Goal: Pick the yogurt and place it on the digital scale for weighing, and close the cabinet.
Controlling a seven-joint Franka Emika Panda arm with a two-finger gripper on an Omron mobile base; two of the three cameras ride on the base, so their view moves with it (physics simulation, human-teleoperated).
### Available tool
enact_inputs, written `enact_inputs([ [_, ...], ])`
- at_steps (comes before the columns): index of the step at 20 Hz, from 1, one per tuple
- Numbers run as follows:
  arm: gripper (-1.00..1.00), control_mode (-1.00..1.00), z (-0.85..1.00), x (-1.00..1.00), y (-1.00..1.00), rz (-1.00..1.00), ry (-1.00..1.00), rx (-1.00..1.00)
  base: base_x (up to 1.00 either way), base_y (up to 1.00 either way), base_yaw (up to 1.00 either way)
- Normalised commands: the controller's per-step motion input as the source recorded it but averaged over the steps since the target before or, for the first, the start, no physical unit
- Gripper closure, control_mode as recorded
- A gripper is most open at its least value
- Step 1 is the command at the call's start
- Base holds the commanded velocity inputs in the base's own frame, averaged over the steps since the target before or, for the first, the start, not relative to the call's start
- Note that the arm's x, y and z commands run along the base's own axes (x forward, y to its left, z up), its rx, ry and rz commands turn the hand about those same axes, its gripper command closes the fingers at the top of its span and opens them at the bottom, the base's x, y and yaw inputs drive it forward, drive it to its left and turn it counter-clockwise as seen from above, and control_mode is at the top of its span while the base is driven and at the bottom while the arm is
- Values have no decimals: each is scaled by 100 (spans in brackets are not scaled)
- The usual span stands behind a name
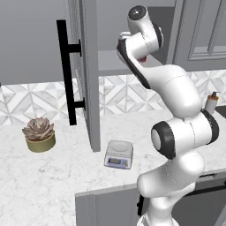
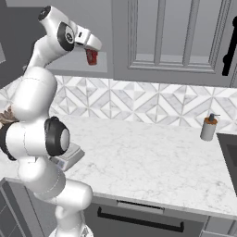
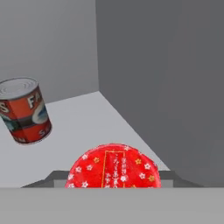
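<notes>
The yogurt, a red cup, sits between the fingers of my gripper, which is shut on it inside the open cabinet, at its shelf. In the hand view its red patterned lid lies close at the bottom, over the grey shelf floor. The cabinet door stands swung out over the counter, its black bar handle facing left. Below it, the digital scale rests on the marble counter, and in the right base view the scale is partly hidden behind my arm.
A red labelled can stands on the same shelf, left of the yogurt. A potted succulent is at the counter's left and a soap bottle at its right. A second wall cabinet hangs shut to the right.
</notes>
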Motion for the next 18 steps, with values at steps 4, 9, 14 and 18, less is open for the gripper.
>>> enact_inputs([
  [4, 100, -100, 0, -98, 5, 3, -8, 0, 0, 0, 0],
  [9, 100, -100, 11, -100, 0, 2, -2, 8, 0, 0, 0],
  [14, 100, -100, -6, -100, 0, 5, 1, 13, 0, 0, 0],
  [18, 100, -100, -44, -100, 0, 17, -1, 2, 0, 0, 0],
])
